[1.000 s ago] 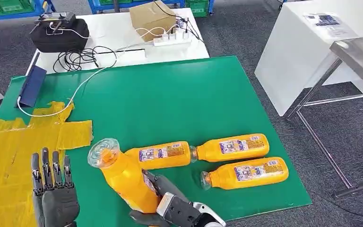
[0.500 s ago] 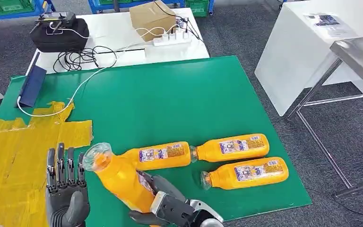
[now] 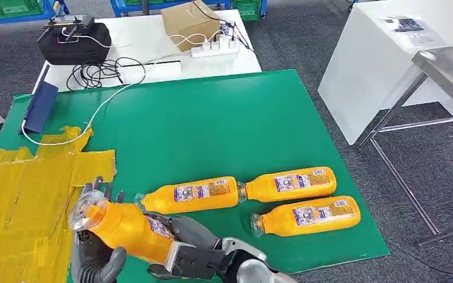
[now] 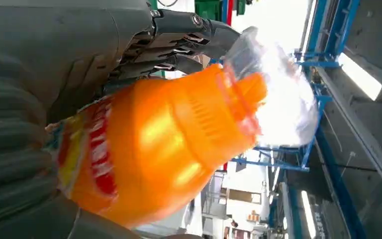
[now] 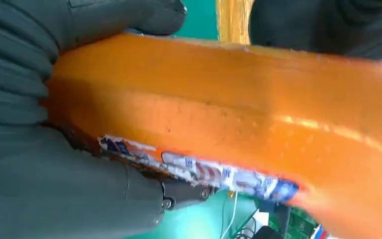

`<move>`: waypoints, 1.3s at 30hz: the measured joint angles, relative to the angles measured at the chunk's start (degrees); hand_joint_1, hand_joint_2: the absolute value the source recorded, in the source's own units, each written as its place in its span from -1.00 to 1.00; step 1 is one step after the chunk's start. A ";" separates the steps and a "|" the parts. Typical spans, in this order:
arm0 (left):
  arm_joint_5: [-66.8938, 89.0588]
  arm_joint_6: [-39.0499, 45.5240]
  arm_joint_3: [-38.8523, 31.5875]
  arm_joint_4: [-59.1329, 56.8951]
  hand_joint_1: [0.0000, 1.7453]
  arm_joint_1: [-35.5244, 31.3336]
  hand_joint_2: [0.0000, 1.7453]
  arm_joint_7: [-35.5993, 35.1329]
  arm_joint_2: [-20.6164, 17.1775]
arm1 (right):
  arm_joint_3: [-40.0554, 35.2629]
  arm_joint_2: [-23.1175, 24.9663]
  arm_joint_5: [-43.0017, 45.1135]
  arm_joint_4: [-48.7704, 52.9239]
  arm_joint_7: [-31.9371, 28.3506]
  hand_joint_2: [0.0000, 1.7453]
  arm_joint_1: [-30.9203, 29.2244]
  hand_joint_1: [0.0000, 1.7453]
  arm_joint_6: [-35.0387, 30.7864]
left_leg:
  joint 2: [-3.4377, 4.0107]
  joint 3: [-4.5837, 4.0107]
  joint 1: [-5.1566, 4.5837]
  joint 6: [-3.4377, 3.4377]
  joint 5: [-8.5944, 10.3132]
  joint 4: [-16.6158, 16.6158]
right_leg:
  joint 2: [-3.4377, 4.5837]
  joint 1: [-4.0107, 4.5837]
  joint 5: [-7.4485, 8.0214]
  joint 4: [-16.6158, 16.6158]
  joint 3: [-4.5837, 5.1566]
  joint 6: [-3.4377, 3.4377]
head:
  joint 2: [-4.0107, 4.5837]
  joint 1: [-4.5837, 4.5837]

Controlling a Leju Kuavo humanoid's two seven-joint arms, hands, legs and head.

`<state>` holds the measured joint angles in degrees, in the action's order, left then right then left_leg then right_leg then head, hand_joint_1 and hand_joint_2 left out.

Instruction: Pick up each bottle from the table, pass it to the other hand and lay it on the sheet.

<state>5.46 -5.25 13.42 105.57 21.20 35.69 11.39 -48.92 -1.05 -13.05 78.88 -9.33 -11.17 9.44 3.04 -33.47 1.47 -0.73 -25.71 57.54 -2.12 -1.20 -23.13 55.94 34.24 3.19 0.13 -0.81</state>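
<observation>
Yellow sheet [image 3: 17,200] covers the lower left of the head view, taped in crinkled strips over the green table [image 3: 212,124]. At its right edge, low in the frame, the left hand [image 3: 94,259] sits behind and under the neck end of the held bottle [image 3: 124,227], its dark fingers [image 3: 97,187] reaching up past the clear cap. The left wrist view shows those fingers [image 4: 179,35] curved along the bottle's shoulder [image 4: 154,144] with the palm against its label side, so the left hand touches the bottle; whether it fully grips cannot be told. The bottle is orange, tilted with its clear cap toward the sheet and lifted off the table, cap just over the sheet's edge. Right of it, at the bottom centre, the right hand [image 3: 183,253] is wrapped around the bottle's lower body; the right wrist view shows its thumb and fingers [image 5: 129,15] clamped over the orange body [image 5: 238,114] above the label strip.

Further right, three more bottles lie flat on the green table: the left bottle [image 3: 189,194] in mid frame, the upper right bottle [image 3: 289,184] touching it neck to base, and the lower right bottle [image 3: 307,216] just beside and below.

Across the top, a white table [image 3: 153,41] carries a black bag [image 3: 74,41], coiled cables [image 3: 100,73], a cardboard box [image 3: 189,20] and a power strip [image 3: 215,50].
</observation>
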 measured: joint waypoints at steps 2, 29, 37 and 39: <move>0.15 0.00 0.09 -0.11 -1.00 -0.23 1.00 -0.07 -0.26 | -0.83 -0.09 -0.13 -0.37 0.31 1.00 -0.95 1.00 0.20 | 0.00 0.00 0.00 0.00 0.00 0.00 | 0.00 0.00 0.00 0.00 0.00 0.00 | 0.00 0.00; -0.26 -0.39 0.09 -3.87 1.00 -0.92 1.00 -0.46 -2.10 | -9.02 -1.16 -2.20 -10.18 1.50 1.00 -8.89 1.00 2.20 | 0.03 0.02 0.00 -0.01 0.02 0.01 | 0.01 0.00 0.01 0.00 0.04 0.00 | 0.00 -0.02; 1.33 0.63 0.11 -5.01 -0.72 -1.30 1.00 -1.73 -2.82 | -11.96 -1.60 -2.34 -13.09 2.80 1.00 -12.17 1.00 3.78 | 0.09 0.01 0.00 -0.01 0.02 0.01 | 0.03 0.00 0.01 0.00 0.09 0.01 | 0.00 0.00; 1.94 1.18 0.26 -5.20 -0.72 -1.48 1.00 -2.14 -2.95 | -12.60 -1.92 -2.34 -13.42 3.28 1.00 -12.64 1.00 3.97 | 0.08 0.01 0.00 -0.01 0.02 0.02 | 0.03 0.00 0.01 0.00 0.09 0.01 | 0.00 0.00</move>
<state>7.41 -4.07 13.68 100.37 19.73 33.55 8.44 -61.52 -2.97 -15.39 65.47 -6.05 -23.81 13.42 3.12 -33.45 1.46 -0.74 -25.69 57.56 -2.09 -1.20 -23.11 55.94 34.33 3.20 0.13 -0.81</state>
